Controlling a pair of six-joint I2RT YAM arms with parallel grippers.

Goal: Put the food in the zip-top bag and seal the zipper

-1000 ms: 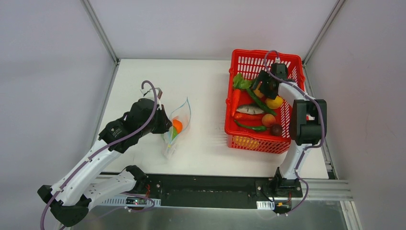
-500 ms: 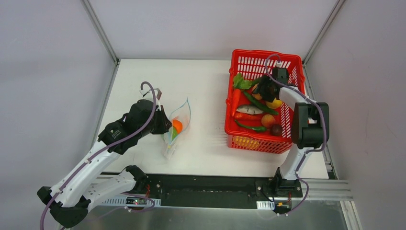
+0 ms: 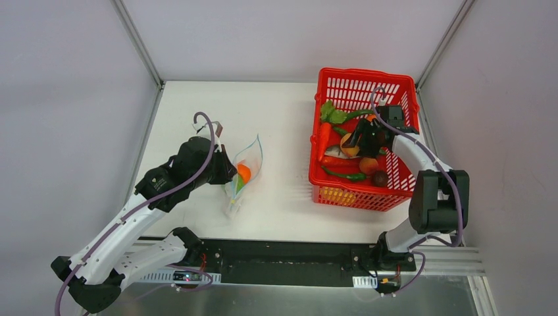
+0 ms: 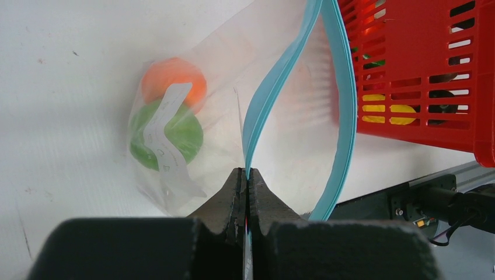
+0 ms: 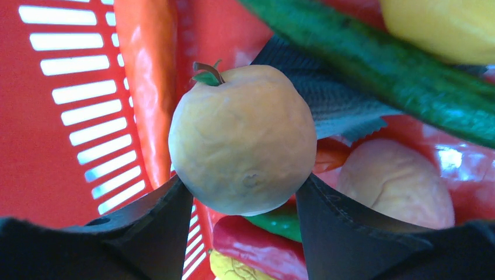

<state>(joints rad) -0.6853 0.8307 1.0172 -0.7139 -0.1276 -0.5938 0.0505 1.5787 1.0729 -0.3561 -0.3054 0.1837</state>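
Right wrist view: right pincer point(image 5: 242, 195) now clamped on a yellow-orange peach point(image 5: 242, 140), raised over the other toys in the red basket point(image 5: 35, 175); a second ago it hung open. Pick done. Basket's left wall must be cleared, then bare counter point(image 3: 283, 131). Beyond it, left pincer point(image 4: 246, 175) pinches the zipper point(image 4: 271, 96), holding the zip-top bag point(image 4: 216, 70) agape.

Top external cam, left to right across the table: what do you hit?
left hand → zip-top bag → red basket, left wall → carrot → pale orange fruit, gripped in the right hand
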